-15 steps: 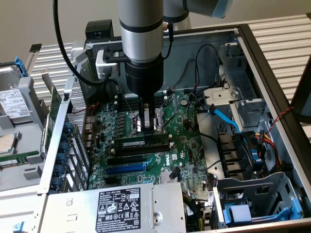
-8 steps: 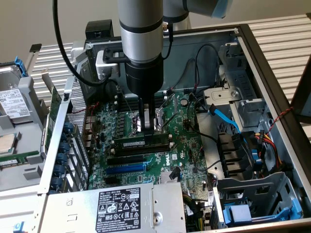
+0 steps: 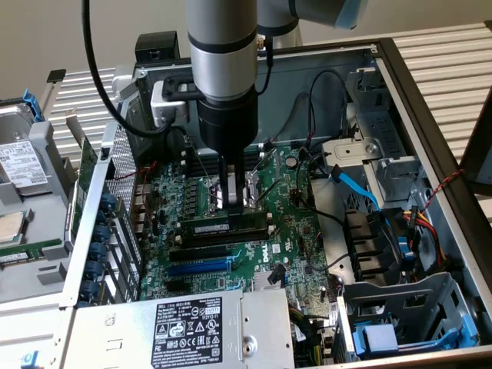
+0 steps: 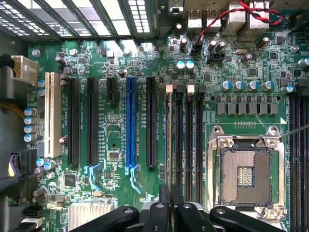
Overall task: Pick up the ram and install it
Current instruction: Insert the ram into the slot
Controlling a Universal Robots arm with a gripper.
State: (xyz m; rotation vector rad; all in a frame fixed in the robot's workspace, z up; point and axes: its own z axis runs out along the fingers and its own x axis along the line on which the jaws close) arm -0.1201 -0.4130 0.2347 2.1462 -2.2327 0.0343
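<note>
In the exterior view, the arm reaches down into the open computer case (image 3: 292, 65). Its pincer (image 3: 234, 206) is clenched on the top edge of the ram (image 3: 206, 229). The ram stands on edge along a black memory slot of the green motherboard (image 3: 296, 231), with other black slots between it and the blue slot (image 3: 198, 267).

In the wrist view, the pincer (image 4: 170, 195) grips the ram (image 4: 168, 140), which is seen edge-on as a thin line over one memory slot. That slot lies between the blue slot (image 4: 131, 125) and the CPU socket (image 4: 248, 176). Whether the ram is fully seated cannot be told.

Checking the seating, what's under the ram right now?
A black memory slot on the motherboard; the ram stands edge-on along it, the tool pinching its top edge. The slot's contacts are covered, so whether it is seated cannot be seen.
</note>
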